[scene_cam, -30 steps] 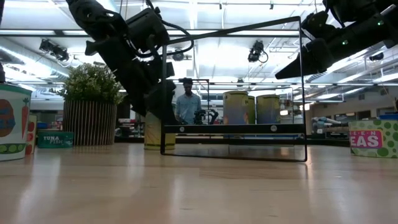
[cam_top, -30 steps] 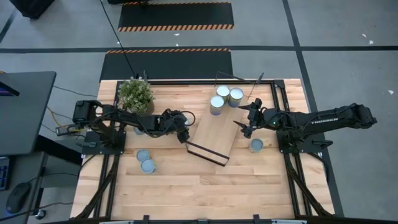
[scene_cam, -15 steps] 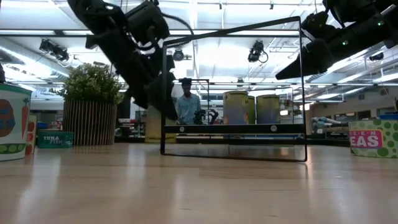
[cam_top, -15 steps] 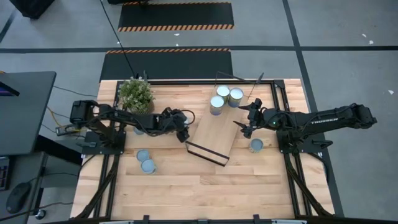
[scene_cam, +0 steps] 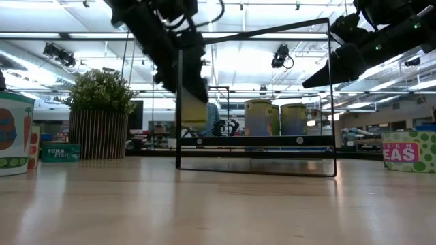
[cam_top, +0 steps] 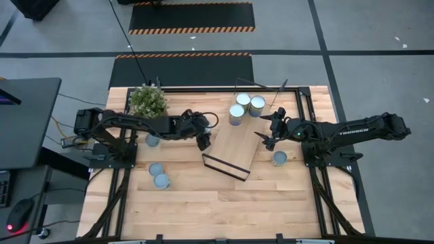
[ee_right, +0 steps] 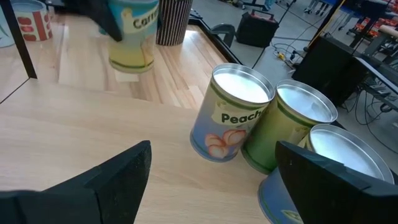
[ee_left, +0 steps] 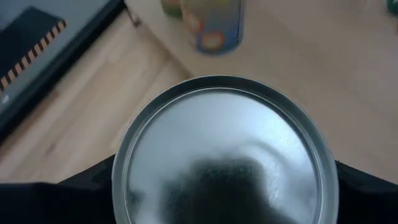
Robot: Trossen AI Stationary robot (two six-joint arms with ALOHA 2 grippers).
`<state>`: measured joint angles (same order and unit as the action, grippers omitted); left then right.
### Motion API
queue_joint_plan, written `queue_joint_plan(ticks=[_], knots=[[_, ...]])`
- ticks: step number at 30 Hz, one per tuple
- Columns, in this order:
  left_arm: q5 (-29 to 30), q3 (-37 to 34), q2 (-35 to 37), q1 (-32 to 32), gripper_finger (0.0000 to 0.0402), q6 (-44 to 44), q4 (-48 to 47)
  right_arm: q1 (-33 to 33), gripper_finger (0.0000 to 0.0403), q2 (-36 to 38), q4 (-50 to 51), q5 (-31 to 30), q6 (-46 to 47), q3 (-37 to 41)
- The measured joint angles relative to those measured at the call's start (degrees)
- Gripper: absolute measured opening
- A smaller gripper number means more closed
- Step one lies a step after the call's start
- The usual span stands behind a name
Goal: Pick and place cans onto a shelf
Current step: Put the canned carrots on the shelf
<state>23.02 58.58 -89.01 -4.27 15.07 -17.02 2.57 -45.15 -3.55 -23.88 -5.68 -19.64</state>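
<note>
My left gripper (cam_top: pixel 204 141) is shut on a can (scene_cam: pixel 193 109) with a yellowish label, held in the air at the left end of the shelf (cam_top: pixel 232 148). The can's silvery top (ee_left: pixel 224 155) fills the left wrist view. Three cans (cam_top: pixel 243 100) (cam_top: pixel 258 103) (cam_top: pixel 235 114) stand upright at the shelf's far end; the right wrist view shows them too, one labelled with peaches (ee_right: pixel 230 115). My right gripper (cam_top: pixel 268 130) hovers open over the shelf's right side, nothing between its fingers. My left gripper pinches the can's round side wall just under the top rim (ee_left: pixel 124 186), one dark finger (ee_left: pixel 68 199) on each side. The fingers come slanting down from the table's left. The can hangs roughly upright, lifted clear of the table (scene_cam: pixel 193 126).
A potted plant (cam_top: pixel 148 102) stands at the far left. Loose cans stand on the table: one under the left arm (cam_top: pixel 153 140), two nearer the front left (cam_top: pixel 156 169) (cam_top: pixel 161 181), one right of the shelf (cam_top: pixel 279 158). The shelf's black wire frame (scene_cam: pixel 330 95) rises at its ends.
My left gripper has risen and shifted slightly toward the shelf. The can it holds stood on the table a second ago and now hangs clear of it. My right arm has kept still.
</note>
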Motion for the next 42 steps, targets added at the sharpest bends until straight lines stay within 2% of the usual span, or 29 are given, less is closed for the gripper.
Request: queue_joint_plan(ticks=[8, 15, 21, 27, 42], knots=[[-0.2, 6.1, 0.0, 1.4, 0.0318, -2.6, -1.4, -0.3, 0.035, 0.0, -0.1, 0.8, 0.6, 0.0], [-0.4, 10.9, -0.1, 3.9, 0.0318, -2.9, -2.2, -4.2, 0.035, 0.2, -3.3, -0.5, -1.1, 0.0], [-0.4, 12.2, -0.1, 4.2, 0.0318, -1.3, -1.8, -8.5, 0.035, 0.3, -7.2, -3.5, -4.1, 0.0], [-0.5, 14.4, -1.8, 4.2, 0.0318, -0.7, 0.9, -9.7, 0.035, 0.3, -7.6, -5.5, -5.0, 0.0], [-3.6, 15.8, -5.0, 4.5, 0.0318, -0.4, 5.5, -11.5, 0.035, 0.4, -9.3, -5.0, -5.3, 0.0]])
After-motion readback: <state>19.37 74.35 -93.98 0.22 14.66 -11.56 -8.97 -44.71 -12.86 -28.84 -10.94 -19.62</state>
